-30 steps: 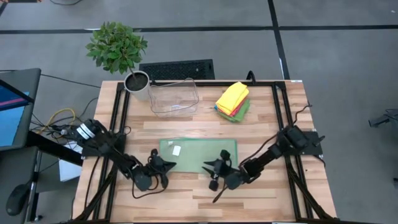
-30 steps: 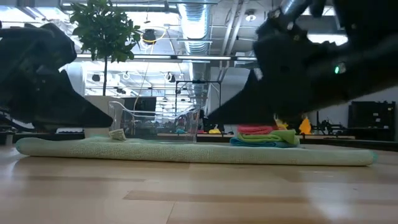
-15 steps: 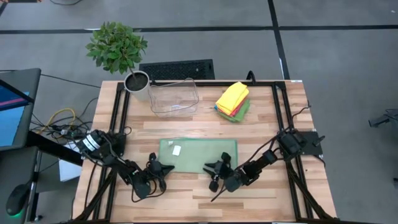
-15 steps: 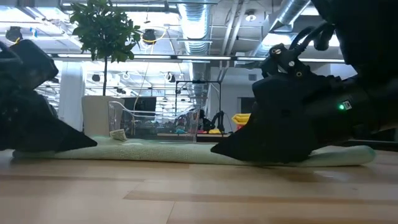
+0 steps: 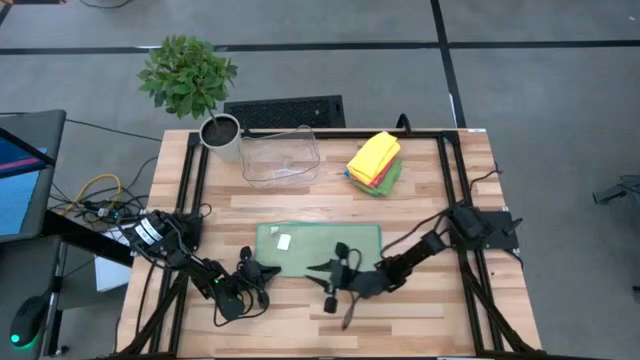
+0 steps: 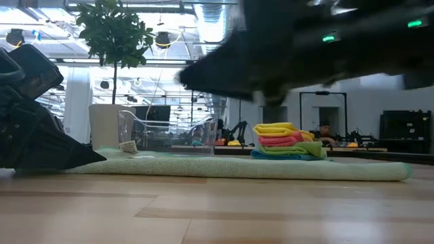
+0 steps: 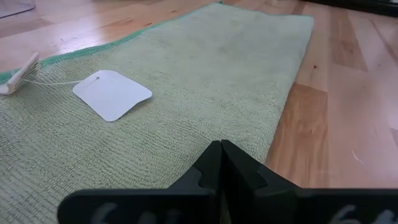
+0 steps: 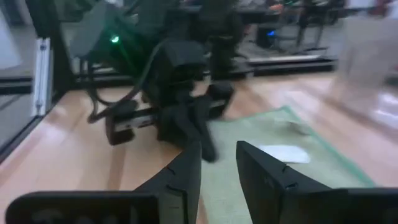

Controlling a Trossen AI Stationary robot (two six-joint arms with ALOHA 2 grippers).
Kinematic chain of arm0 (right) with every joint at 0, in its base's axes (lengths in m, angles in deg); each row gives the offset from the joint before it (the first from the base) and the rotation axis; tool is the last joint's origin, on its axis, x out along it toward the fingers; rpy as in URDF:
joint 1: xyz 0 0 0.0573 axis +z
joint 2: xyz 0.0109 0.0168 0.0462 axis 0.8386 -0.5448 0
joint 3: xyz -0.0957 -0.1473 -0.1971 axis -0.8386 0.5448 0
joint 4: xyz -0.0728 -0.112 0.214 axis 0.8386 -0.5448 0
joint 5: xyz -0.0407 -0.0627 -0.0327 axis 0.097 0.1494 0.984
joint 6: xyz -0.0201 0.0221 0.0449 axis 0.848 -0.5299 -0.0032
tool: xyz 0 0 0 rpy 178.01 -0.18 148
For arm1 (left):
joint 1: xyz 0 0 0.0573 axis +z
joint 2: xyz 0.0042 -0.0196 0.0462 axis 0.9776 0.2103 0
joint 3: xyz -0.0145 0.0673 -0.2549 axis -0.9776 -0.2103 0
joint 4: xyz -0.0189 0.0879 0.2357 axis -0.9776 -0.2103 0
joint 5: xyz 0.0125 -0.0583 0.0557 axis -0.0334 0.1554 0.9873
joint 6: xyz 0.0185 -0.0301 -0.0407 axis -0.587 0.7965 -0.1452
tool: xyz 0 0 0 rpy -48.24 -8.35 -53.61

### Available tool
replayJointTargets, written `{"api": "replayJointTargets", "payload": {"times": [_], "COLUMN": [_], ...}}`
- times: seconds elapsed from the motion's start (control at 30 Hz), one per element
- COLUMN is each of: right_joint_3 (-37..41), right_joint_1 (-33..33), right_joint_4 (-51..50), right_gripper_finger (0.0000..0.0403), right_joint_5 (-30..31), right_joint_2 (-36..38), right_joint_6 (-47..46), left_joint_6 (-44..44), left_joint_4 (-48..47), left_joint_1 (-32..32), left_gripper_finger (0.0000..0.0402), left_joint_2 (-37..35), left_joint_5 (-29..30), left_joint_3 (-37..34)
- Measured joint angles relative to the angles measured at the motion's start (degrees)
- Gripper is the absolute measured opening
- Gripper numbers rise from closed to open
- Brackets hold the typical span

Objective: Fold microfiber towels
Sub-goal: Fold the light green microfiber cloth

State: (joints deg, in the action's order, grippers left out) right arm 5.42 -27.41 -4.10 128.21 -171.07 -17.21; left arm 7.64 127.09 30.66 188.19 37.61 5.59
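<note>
— Towel status: how far along are we?

— Early, I judge. One sage-green towel [image 5: 318, 247] lies flat and folded in half on the worktop [image 5: 400, 215], directly ahead of both my tools. A stack of towels [image 5: 375, 160] sits far beyond it.

— Your tools?

— My left tool [image 7: 220, 163] is clenched, empty, at the near left corner. My right tool [image 8: 214, 167] is released, fingers parted, raised by the near edge.

— Its look?

— Smooth, a white tag [image 7: 112, 93] showing.
</note>
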Motion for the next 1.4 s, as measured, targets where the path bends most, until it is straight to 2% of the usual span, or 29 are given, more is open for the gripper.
{"api": "replayJointTargets", "payload": {"times": [0.13, 0.37, 0.5, 0.63, 0.77, 0.93, 1.03, 1.13, 1.4], "right_joint_3": [-4.8, -5.0, -5.4, -5.2, -4.5, -1.0, 2.4, 6.8, 16.5], "right_joint_1": [-2.5, -4.3, -3.7, -3.4, -2.2, 0.8, 3.3, 5.0, 9.5], "right_joint_4": [-4.0, -4.5, -3.1, -4.5, -7.7, -9.8, -11.4, -12.0, -13.8], "right_gripper_finger": [0.0127, 0.0126, 0.0118, 0.0101, 0.0086, 0.0064, 0.0038, 0.0011, 0.0007], "right_joint_5": [-5.5, -9.0, -8.0, -8.9, -9.8, -4.4, -0.6, 0.2, 5.7], "right_joint_2": [-4.2, -10.0, -12.8, -11.3, -6.1, 2.8, 6.5, 8.0, 7.1], "right_joint_6": [-0.6, -9.5, -11.3, -10.2, -5.3, -0.8, -0.6, -6.6, -25.8], "left_joint_6": [0.0, 0.1, 0.2, 0.2, 0.2, 0.2, 0.2, 0.2, 0.2], "left_joint_4": [0.0, -0.2, -0.4, -0.5, -0.6, -0.6, -0.6, -0.6, -0.6], "left_joint_1": [-0.1, -0.3, -0.4, -0.4, -0.4, -0.4, -0.4, -0.4, -0.4], "left_gripper_finger": [0.0, 0.0, 0.0, 0.0, 0.0, 0.0, 0.0, 0.0, 0.0], "left_joint_2": [0.0, 0.0, 0.0, 0.0, 0.0, 0.0, 0.0, 0.0, 0.0], "left_joint_5": [-0.1, -0.3, -0.3, -0.3, -0.4, -0.4, -0.4, -0.4, -0.4], "left_joint_3": [0.0, 0.0, 0.1, 0.1, 0.1, 0.1, 0.1, 0.1, 0.1]}}
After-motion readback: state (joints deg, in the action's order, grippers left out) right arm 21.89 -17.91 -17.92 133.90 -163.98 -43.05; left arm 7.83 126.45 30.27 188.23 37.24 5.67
